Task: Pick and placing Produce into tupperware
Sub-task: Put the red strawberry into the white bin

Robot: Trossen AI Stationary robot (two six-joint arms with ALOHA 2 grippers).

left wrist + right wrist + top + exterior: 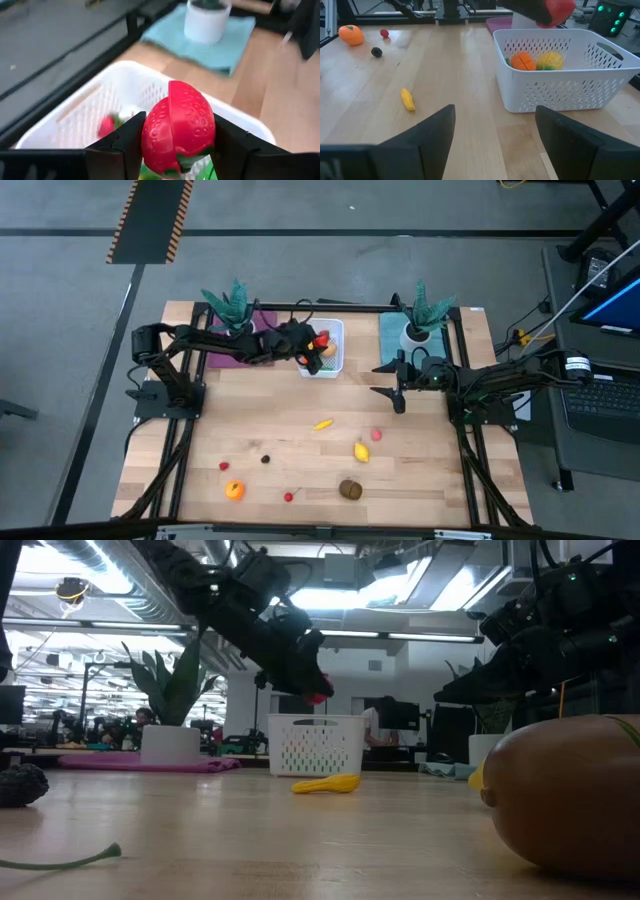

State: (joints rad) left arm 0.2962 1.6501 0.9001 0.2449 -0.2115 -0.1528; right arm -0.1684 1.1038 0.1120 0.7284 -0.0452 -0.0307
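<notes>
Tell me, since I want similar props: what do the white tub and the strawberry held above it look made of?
The tub looks like molded white plastic with a satin finish; rows of small perforations in thin walls suggest it. The strawberry, clamped in the left gripper, looks like hard glossy plastic: soft highlights, molded seed dimples and a seam where two halves meet. It could be coated foam.

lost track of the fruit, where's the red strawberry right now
The red strawberry is clamped in the left gripper, held above the white tub at the table's far edge, between the two potted plants in the high view.
</notes>
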